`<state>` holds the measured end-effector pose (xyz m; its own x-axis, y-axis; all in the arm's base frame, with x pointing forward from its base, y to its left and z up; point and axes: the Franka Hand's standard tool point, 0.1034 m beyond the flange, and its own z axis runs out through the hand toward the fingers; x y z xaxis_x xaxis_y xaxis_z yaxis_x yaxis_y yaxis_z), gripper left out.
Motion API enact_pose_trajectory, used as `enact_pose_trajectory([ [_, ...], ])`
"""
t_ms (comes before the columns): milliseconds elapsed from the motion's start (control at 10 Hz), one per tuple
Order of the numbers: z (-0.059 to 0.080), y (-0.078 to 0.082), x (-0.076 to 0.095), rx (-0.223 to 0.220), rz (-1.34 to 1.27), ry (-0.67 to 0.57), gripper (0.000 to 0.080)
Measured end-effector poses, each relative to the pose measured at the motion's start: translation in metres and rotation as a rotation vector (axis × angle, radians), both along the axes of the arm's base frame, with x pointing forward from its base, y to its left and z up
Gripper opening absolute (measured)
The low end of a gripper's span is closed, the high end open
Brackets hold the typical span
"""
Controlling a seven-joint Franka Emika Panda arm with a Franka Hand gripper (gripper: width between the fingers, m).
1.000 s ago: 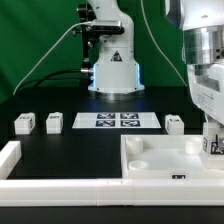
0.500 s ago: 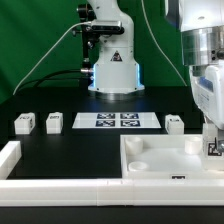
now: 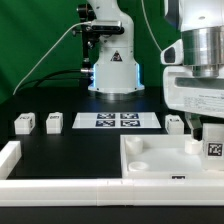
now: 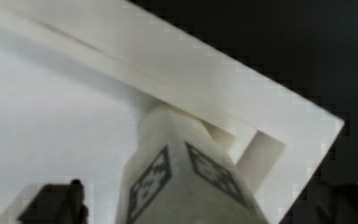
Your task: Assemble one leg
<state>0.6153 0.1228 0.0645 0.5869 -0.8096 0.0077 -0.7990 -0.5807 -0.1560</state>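
Observation:
One leg (image 3: 214, 148), a small white block with a black-and-white marker, stands upright in the corner socket of the big white tray-like piece (image 3: 160, 158) at the exterior view's right. My gripper (image 3: 213, 134) hangs just above and around it. One dark finger (image 3: 197, 128) shows to its left; the other is cut off by the frame edge. In the wrist view the leg (image 4: 194, 175) rises between my two dark fingers (image 4: 51, 205), with a gap on each side, so the gripper (image 4: 202, 208) is open. Three more legs (image 3: 23, 123) (image 3: 53, 122) (image 3: 174, 123) lie on the black table.
The marker board (image 3: 118, 121) lies flat in the middle at the back. The arm's base (image 3: 112, 72) stands behind it. A white rail (image 3: 10, 160) runs along the table's left and front edges.
The hand has turned about its vertical axis and now looks wider in the exterior view. Its fingers have come off the leg, which stays upright in the corner socket.

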Motion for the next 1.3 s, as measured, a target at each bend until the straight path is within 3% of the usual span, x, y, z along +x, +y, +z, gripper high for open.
enact_pose_trajectory([
  [700, -0.0001, -0.005, 0.0011, -0.118, 0.759, -0.059, 0.0649],
  [1300, -0.0001, -0.0048, 0.0011, -0.12, 0.777, -0.061, 0.0624],
])
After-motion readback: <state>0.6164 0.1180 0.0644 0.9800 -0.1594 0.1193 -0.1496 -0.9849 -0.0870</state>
